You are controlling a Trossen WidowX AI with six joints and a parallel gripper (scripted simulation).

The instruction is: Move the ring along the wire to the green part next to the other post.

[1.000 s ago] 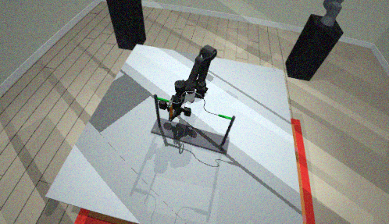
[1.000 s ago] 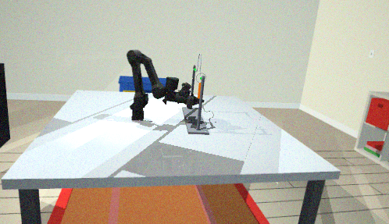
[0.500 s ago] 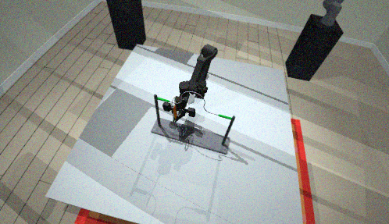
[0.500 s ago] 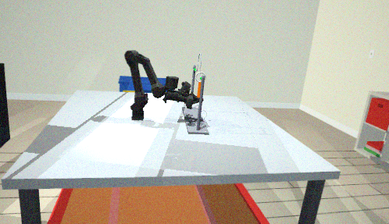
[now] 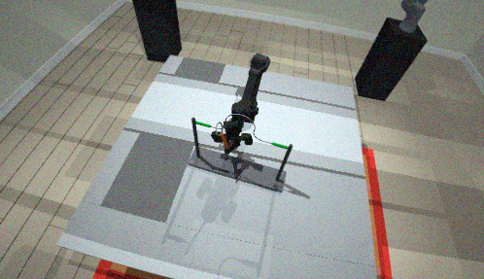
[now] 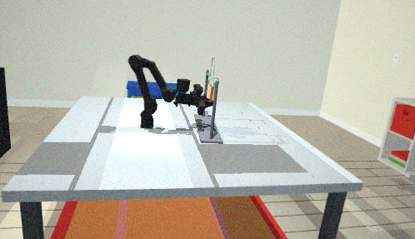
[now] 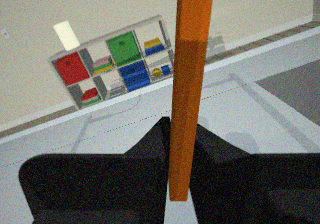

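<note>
The orange handle [image 5: 224,141] [image 6: 212,93] [image 7: 186,80] hangs upright below the ring [image 5: 216,127] [image 6: 213,77]. My gripper [image 5: 227,151] [image 6: 211,103] [image 7: 173,124] is shut on the handle's lower part. In the top view the ring is around the thin grey wire [image 5: 237,115], just inward of the left green part [image 5: 202,124]. The left post [image 5: 195,140] [image 6: 214,114] is close by. The other green part [image 5: 280,146] meets the right post [image 5: 284,162]. Whether the ring touches the wire cannot be told.
The posts stand on a grey base plate [image 5: 264,179] on the white table [image 5: 321,209]. The wire arches up close to the gripper's body in the top view. Shelves [image 7: 96,49] and a wall stand beyond the table. Dark pedestals [image 5: 157,29] [image 5: 389,63] stand behind it.
</note>
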